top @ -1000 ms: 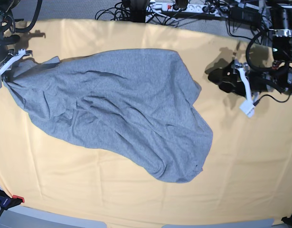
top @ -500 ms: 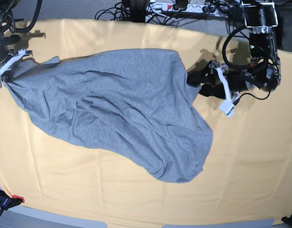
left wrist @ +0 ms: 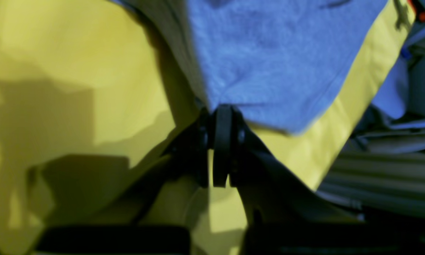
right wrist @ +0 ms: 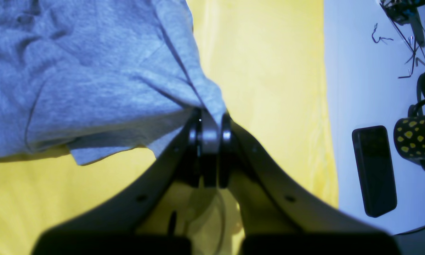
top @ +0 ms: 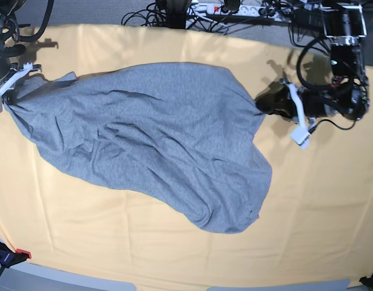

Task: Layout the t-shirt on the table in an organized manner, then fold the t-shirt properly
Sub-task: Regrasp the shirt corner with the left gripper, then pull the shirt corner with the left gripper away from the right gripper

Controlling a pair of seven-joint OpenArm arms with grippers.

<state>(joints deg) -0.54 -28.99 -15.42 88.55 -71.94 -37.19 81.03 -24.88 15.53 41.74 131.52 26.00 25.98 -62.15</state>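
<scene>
The grey t-shirt (top: 150, 139) lies crumpled and stretched slantwise across the yellow-orange table (top: 319, 200), with no lettering showing. My right gripper (top: 4, 100) is at the far left of the base view, shut on the shirt's left end. In the right wrist view the cloth (right wrist: 92, 78) bunches into that gripper (right wrist: 210, 118). My left gripper (top: 259, 106) is at the shirt's right edge. The left wrist view shows it (left wrist: 222, 111) shut, with the fabric (left wrist: 269, 60) drawn to a point at its tips.
Cables and a power strip (top: 235, 9) run along the table's far edge. A dark phone (right wrist: 374, 170) and a black mug with yellow spots (right wrist: 416, 140) sit on a white surface beyond the table's edge. A red-tipped clamp (top: 10, 254) sits at the front left corner.
My left gripper moved in to the shirt's right edge, went from open to shut on it, then drew that edge slightly right. The right gripper and the shirt's left end stayed put.
</scene>
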